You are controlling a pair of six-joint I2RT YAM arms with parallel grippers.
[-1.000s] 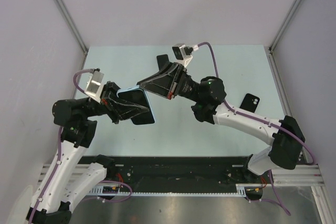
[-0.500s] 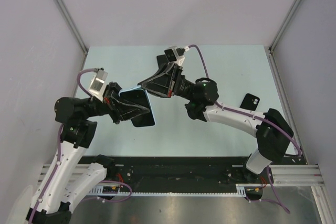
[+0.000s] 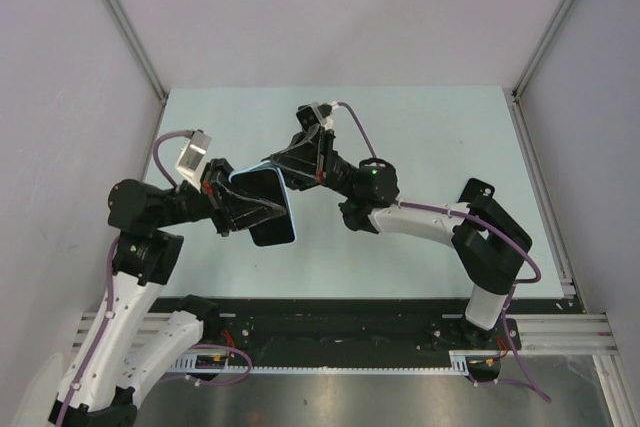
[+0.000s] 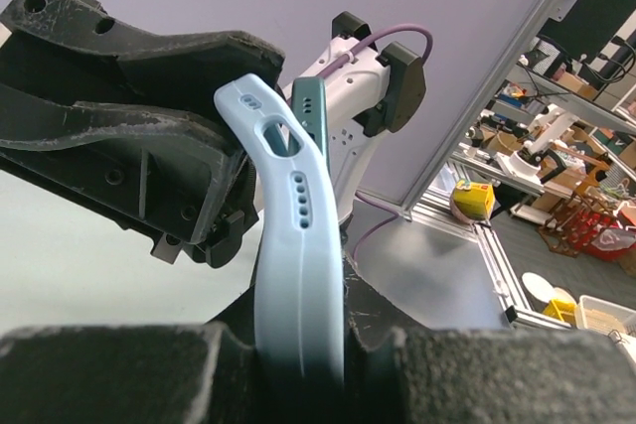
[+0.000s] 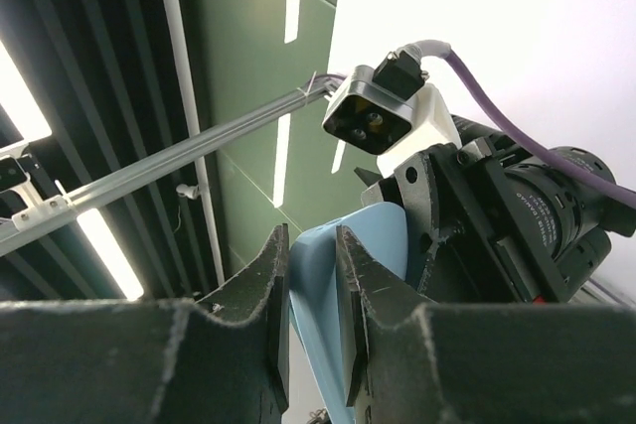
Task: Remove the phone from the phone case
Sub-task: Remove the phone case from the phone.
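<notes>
Blue silicone was what worried me here. The case [image 4: 298, 245] was up in the air over the bench [image 3: 430, 137], with its top end bowed away from the dark green phone [image 4: 310, 106], which sat just behind it and looked partly out at that end. My left end effector [image 3: 238, 209] was nearly closed, clamped on the lower part of the case. I couldn't tell if the phone's bottom end was inside that clamp too. My right end effector [image 5: 311, 285] was pinched almost shut on the thin top lip of the case.

What could go wrong, imo: that lip is soft and the bite looked shallow, so a harder pull might just let it snap back out. Or the phone pops free all at once with nothing catching it and drops to the bench. And if the left clamp squeezes phone and case together, peeling only stretches the case.

Around it: both wrists were crowded close together, and a purple cable [image 5: 497, 96] hung right by the left one, so twisting room looked tight.
</notes>
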